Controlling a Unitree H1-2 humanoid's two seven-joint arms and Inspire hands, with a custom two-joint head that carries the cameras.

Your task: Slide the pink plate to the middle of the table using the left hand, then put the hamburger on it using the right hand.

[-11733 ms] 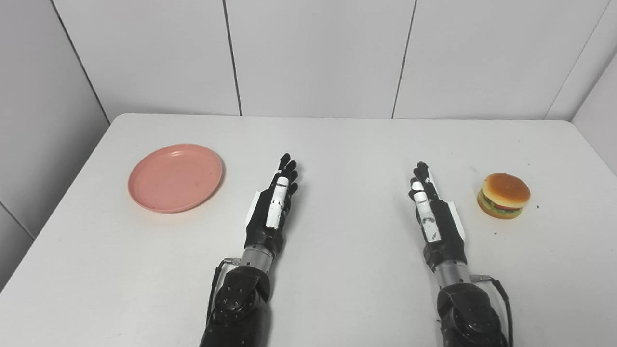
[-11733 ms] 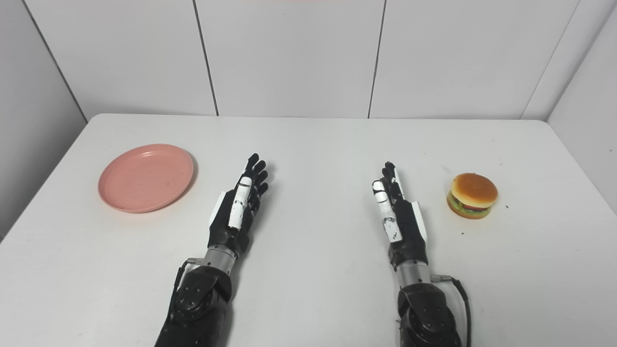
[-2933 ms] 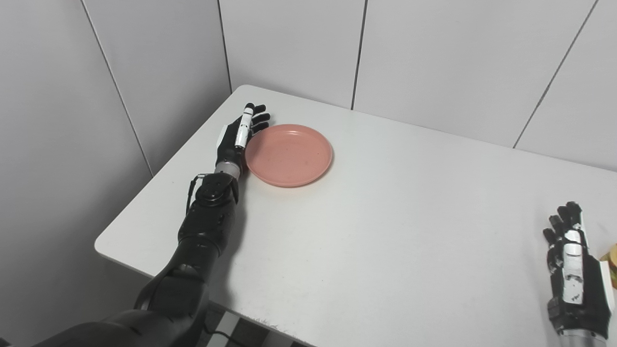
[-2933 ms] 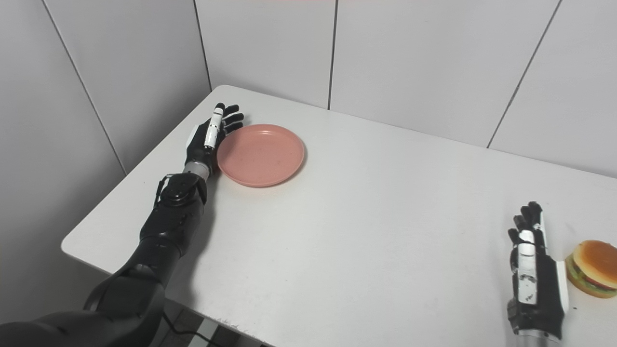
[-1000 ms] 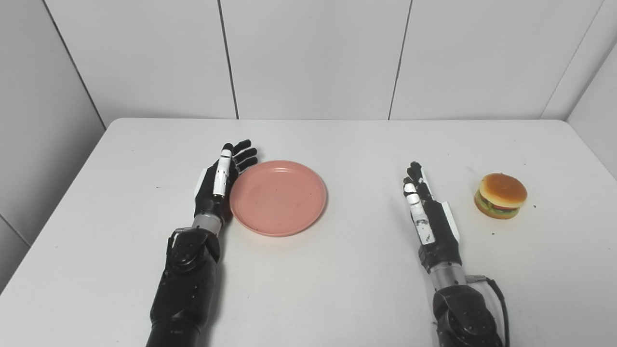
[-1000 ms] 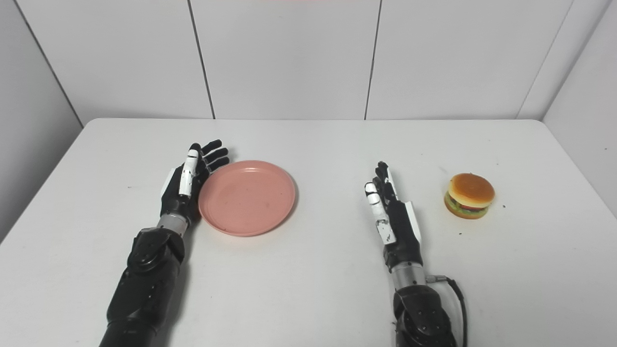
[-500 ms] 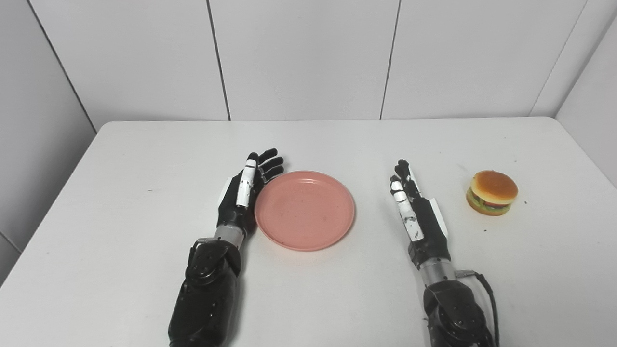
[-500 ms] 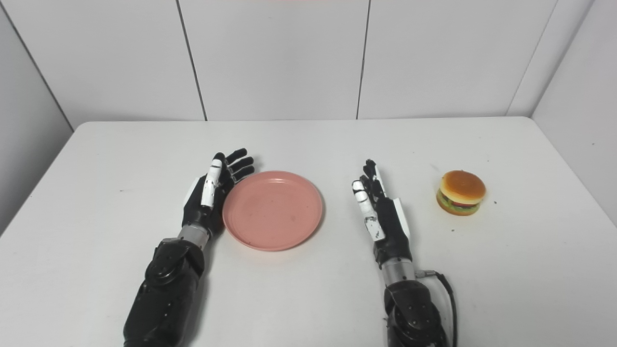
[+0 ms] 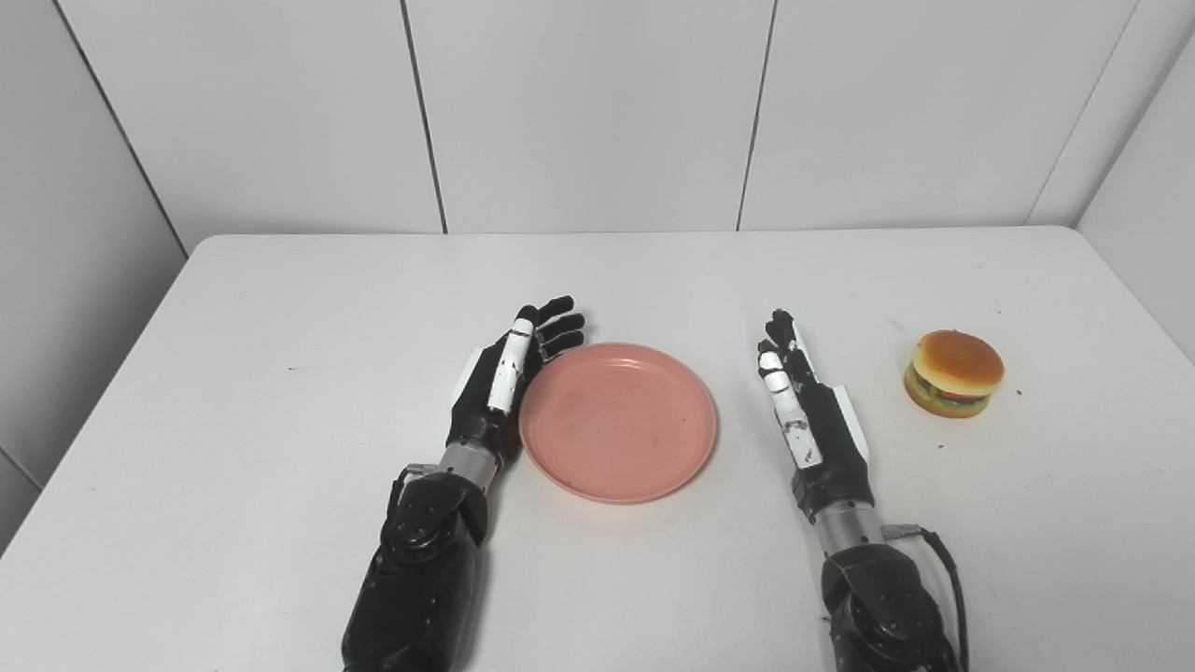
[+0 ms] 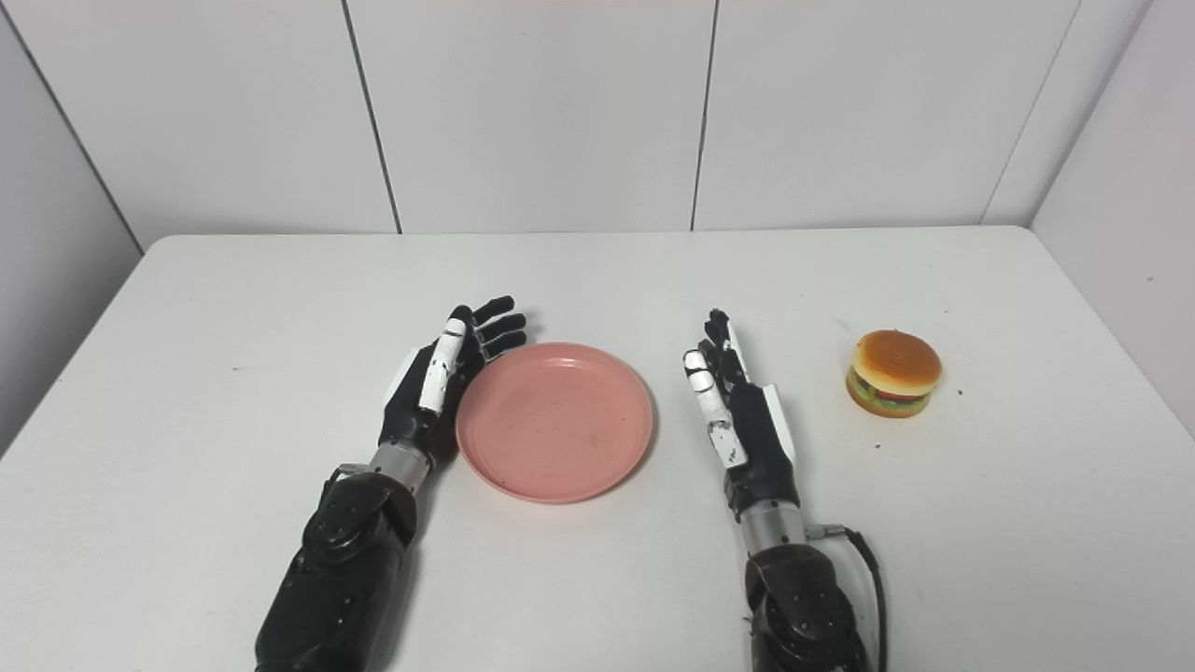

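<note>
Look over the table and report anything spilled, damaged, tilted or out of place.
Nothing stands out. The round pink plastic plate lies flat and empty between the left hand, which rests against its rim, and the open right hand. The toy hamburger sits upright on the white table, apart from both hands.

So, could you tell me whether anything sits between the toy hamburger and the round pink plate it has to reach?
Only the robot's own right hand: it rests open on the white table, between the toy hamburger and the round pink plate.
</note>
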